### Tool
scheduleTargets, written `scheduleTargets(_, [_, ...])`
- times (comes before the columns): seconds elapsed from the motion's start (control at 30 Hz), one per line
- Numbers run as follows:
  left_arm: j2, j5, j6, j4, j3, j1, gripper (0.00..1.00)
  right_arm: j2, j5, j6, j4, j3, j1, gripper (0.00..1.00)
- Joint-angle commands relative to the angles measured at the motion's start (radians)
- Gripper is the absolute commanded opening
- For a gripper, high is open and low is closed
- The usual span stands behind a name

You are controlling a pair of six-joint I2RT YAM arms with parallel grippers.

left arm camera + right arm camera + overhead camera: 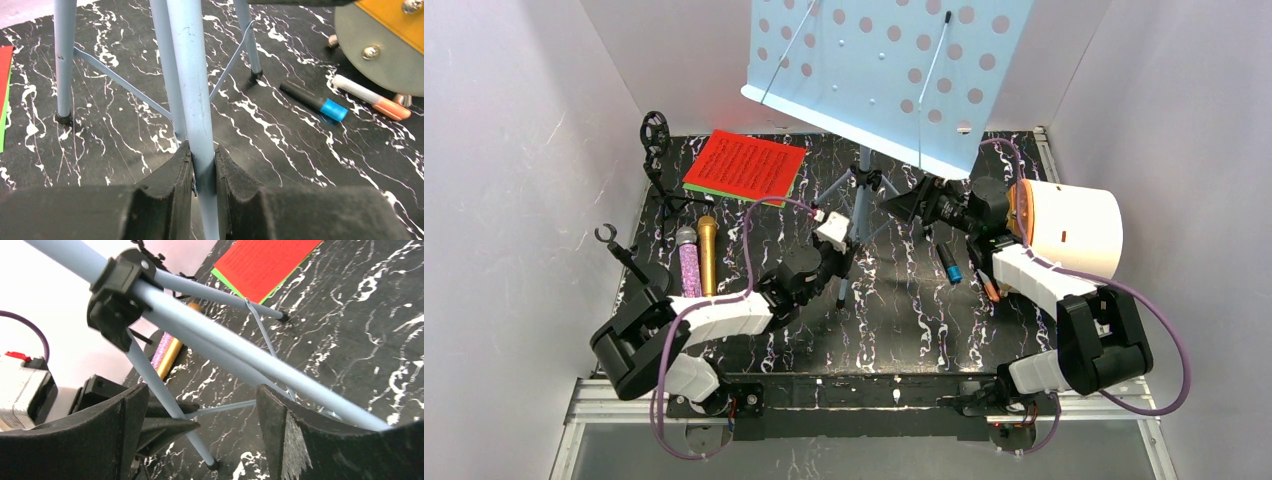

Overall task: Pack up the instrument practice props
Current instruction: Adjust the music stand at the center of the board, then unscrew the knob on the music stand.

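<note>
Music rack [889,70], pale blue and perforated, stands upright on its tripod legs toward the far edge of the black marbled tabletop [904,320], about midway between the left and right edges. The left end effector [204,160] is clenched on one of the rack's pale blue tubes low down. In the left wrist view both black pads press against the tube's sides, and the tube runs up out of the grip at a slight tilt. The right end effector [200,395] sits at the tripod from the right side, released, with its jaws standing wide apart. One of the rack's legs crosses the gap between them and passes close over the right-hand jaw (whether it touches cannot be told), and the black collar where the legs meet lies just beyond the fingertips.

The red score sheets [746,165], with a green edge showing beneath, lie flat near the far-left corner. The gold microphone [708,255] and purple glitter microphone [689,262] lie side by side along the left edge, near the left arm. Thin black mic mounts [656,140] stand by that same edge. A blue-capped marker [315,102] and a white-and-orange marker [372,97] lie on the tabletop to the right of the tripod.
</note>
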Motion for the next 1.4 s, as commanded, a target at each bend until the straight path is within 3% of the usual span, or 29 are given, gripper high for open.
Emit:
scheduleTargets(0.0, [-0.092, -0.033, -0.054, -0.103, -0.043, -0.039, 0.0, 0.005, -0.056, 0.056, 0.084, 0.066, 0.025, 0.84])
scheduleTargets(0.17, [-0.181, -0.018, -0.098, -0.165, -0.066, -0.041, 0.01, -0.015, -0.075, 0.07, 0.081, 0.08, 0.03, 0.77])
scheduleTargets(0.4, [-0.273, 0.004, -0.109, -0.28, 0.008, -0.041, 0.26, -0.036, -0.12, 0.076, 0.07, 0.116, 0.037, 0.68])
scheduleTargets(0.7, [-0.361, 0.105, -0.096, -0.246, 0.084, 0.028, 0.5, -0.043, -0.14, 0.065, 0.061, 0.155, 0.045, 0.65])
scheduleTargets(0.9, [-0.289, 0.349, -0.245, -0.14, 0.179, 0.22, 0.54, -0.012, -0.143, 0.075, 0.06, 0.183, 0.061, 0.6])
scheduleTargets(1.37, [-0.038, 0.518, -0.305, 0.078, 0.362, 0.319, 0.57, 0.023, -0.129, 0.049, 0.028, 0.217, 0.095, 0.45])
